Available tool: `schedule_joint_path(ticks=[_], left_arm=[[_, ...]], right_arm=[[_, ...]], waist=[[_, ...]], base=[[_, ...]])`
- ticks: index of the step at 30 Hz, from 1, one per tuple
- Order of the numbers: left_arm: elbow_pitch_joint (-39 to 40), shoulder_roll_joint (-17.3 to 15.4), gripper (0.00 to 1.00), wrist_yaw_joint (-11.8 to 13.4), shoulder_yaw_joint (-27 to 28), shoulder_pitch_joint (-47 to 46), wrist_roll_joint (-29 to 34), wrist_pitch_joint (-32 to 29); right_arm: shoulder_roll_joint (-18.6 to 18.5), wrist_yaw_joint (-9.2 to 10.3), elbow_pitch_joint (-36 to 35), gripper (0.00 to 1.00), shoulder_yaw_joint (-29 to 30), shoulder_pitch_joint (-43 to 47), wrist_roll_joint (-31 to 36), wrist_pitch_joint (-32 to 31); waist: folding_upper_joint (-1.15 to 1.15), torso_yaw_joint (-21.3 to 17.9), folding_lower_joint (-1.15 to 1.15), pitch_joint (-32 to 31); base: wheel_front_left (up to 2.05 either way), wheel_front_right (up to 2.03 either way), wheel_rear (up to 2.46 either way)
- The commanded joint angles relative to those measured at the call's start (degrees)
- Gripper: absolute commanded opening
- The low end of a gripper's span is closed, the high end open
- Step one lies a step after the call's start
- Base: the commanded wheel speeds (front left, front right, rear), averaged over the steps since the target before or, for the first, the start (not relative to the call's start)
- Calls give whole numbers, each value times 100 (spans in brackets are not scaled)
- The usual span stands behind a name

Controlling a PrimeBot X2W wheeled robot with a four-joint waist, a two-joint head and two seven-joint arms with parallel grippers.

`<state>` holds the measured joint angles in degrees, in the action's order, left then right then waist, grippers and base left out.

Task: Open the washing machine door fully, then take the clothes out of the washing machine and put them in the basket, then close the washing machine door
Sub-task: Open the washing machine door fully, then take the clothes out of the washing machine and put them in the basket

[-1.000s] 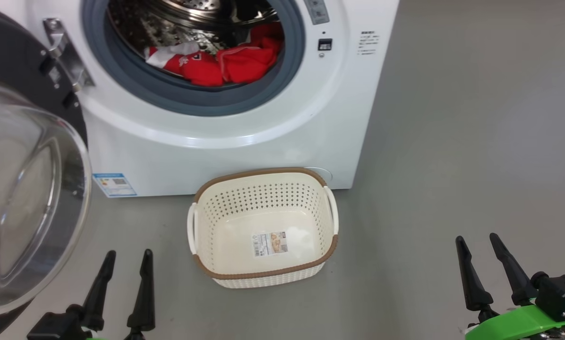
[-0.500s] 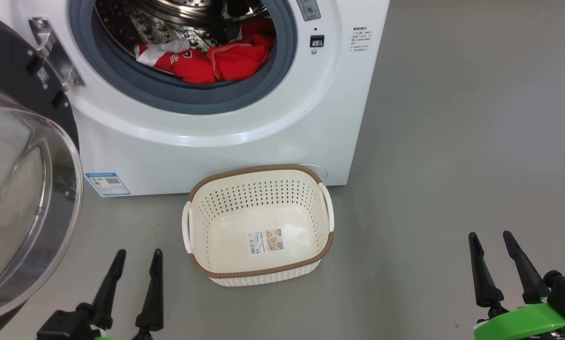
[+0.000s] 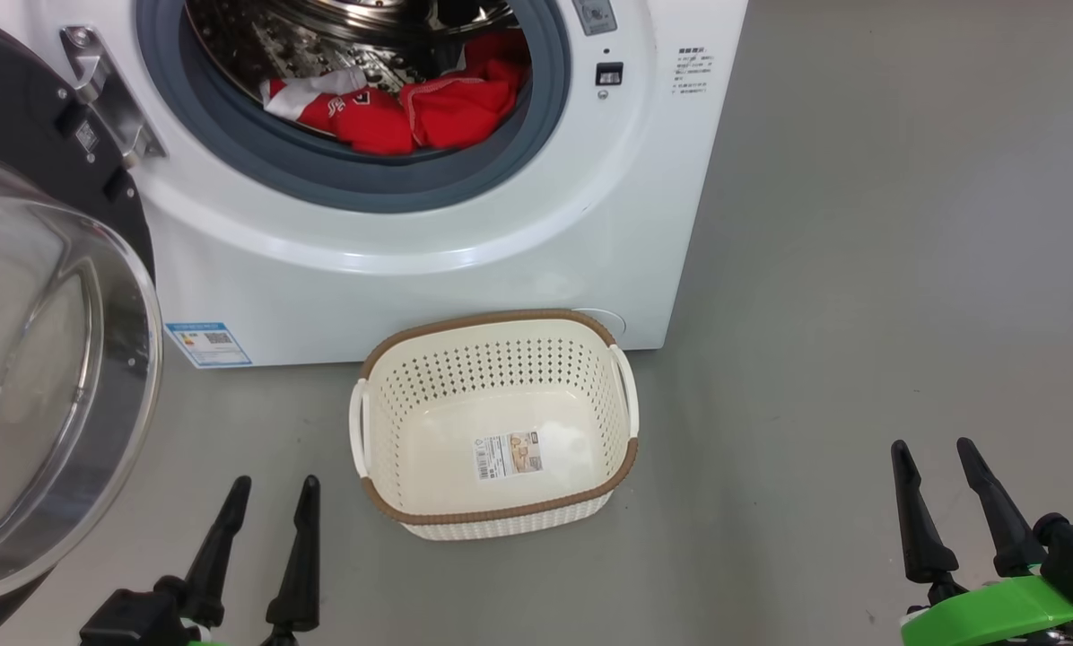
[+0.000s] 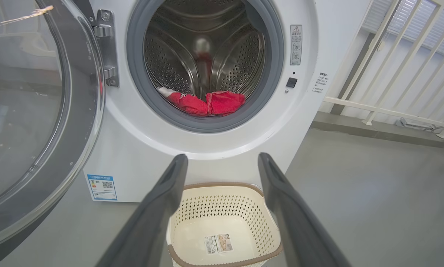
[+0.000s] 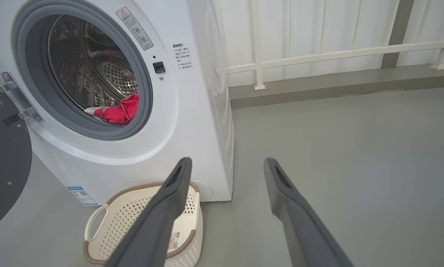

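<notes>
Noted big white front-loading washing machine [image 3: 429, 287] standing on grey floor [image 3: 859, 269]. Found its large round door [image 3: 52, 377], black-rimmed with bulging clear glass bowl, swung wide open at the left on a steel hinge [image 3: 110, 99]. Spotted bright red clothes [image 3: 411, 112] with white trim heaped low in the perforated steel drum [image 3: 321, 36], just behind the grey rubber seal [image 3: 366, 179]. Logged small cream perforated plastic basket [image 3: 492, 321] with brown rim on the floor just in front of the machine's base, paper label [image 3: 508, 455] on its bottom. Recorded left tool [image 3: 276, 482] and right tool [image 3: 931, 443] low on either side of the basket, apart from it, fingers parted, gripping nothing.
</notes>
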<state>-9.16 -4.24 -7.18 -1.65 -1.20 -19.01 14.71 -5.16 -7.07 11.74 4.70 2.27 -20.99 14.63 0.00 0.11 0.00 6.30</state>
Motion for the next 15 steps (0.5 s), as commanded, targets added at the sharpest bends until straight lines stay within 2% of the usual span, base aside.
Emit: schedule_joint_path(ticks=[1,10,15], left_arm=[[142,-94,100,-31,173,-205,-24,29],[161,-101,100,-31,150,-247,41,29],[144,-122,100,-31,116,-267,-8,29]], right_arm=[[-79,-42,-152,100,-112,-71,44,37],[-72,-42,-141,100,-129,-92,53,37],[-70,-42,-145,100,-132,-106,59,37]], waist=[[0,4,0,12],[0,24,0,42],[0,27,0,54]], base=[[0,0,0],[3,-3,0],[62,-62,0]])
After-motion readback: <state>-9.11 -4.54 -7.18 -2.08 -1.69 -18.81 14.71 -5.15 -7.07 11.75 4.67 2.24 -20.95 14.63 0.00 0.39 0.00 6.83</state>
